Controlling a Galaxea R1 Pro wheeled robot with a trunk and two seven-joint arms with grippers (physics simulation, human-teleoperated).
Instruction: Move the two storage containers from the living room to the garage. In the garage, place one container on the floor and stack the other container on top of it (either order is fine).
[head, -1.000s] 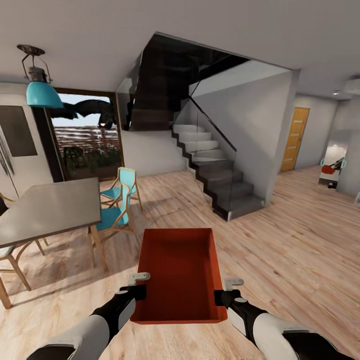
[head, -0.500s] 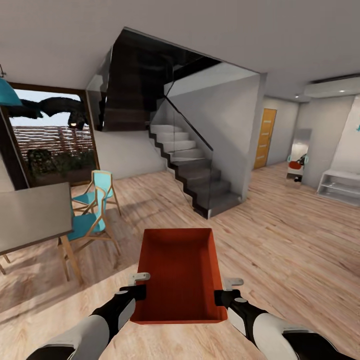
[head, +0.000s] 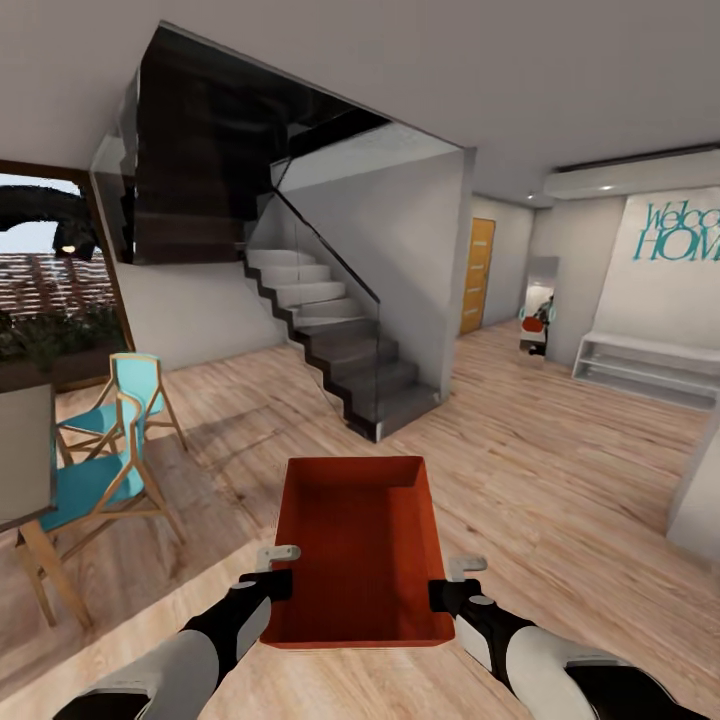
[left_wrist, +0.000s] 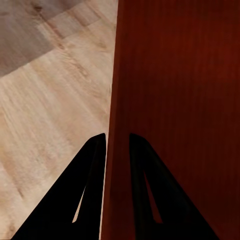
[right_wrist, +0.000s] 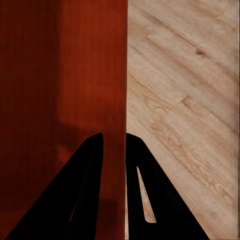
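Note:
I hold one orange-red storage container level in front of me, above a light wood plank floor. My left gripper is shut on its left wall, and my right gripper is shut on its right wall. In the left wrist view the dark fingers pinch the container wall with one finger on each side. The right wrist view shows the same pinch on the container wall, with the fingers straddling the rim. The bin is empty.
A dark staircase with a glass rail rises ahead. Teal chairs and a table edge stand at the left. An orange door, a mirror and a low white shelf lie to the right, with a white wall corner close by.
The whole view has swung to the right: the table, chairs and stairs slid left, and the white shelf and wall lettering came into sight. Both grippers keep the same hold on the container.

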